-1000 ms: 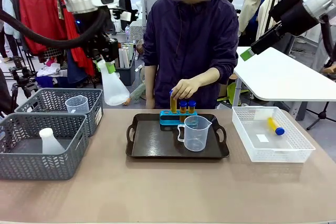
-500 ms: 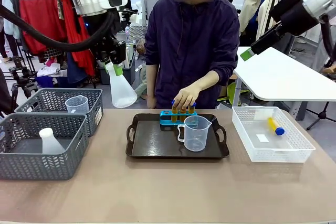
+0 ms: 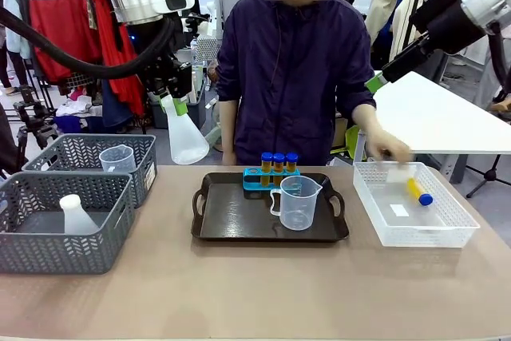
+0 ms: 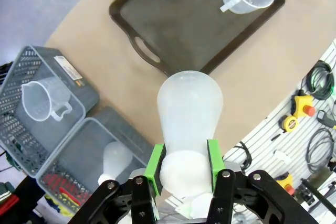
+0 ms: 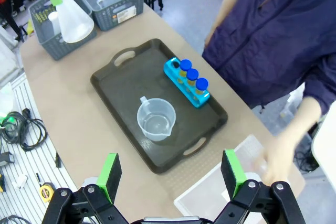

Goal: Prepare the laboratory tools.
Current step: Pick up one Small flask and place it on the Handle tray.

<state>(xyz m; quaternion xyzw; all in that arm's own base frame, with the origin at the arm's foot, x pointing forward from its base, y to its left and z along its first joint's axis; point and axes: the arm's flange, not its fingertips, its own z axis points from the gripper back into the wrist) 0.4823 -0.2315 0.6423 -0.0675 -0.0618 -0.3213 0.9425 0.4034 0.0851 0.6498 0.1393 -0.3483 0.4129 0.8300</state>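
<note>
near grey basket point(image 3: 64, 249): spare flask point(image 3: 76, 217) inside; leave it
far grey basket point(image 3: 80, 149): spare beaker point(image 3: 117, 159) inside; not part of this step
tray point(image 3: 231, 221): measuring beaker point(image 3: 299, 201) stands right of centre; the left half is bare, prob. the best landing spot
blue rack point(image 3: 259, 179): at the tray's far edge w/ three amber tubes point(image 3: 279, 161) seated; one hole free
white mesh basket point(image 3: 407, 237): fourth tube point(image 3: 417, 192) lies in it; the person's hand point(image 3: 389, 148) is just above, blurred
conical flask point(image 3: 184, 137): in the air, base down, above the counter's far-left part, between the baskets and the tray
left pincer point(image 4: 184, 161): clamped on the flask's neck, green pads either side
right pincer point(image 5: 170, 174): spread wide, nothing in it, high over the counter's right side
how to: carry across to the bare left half; come down vertical; keep the wide base off the rack & beaker handle; let go only once the base sits flat; lift straight up
</note>
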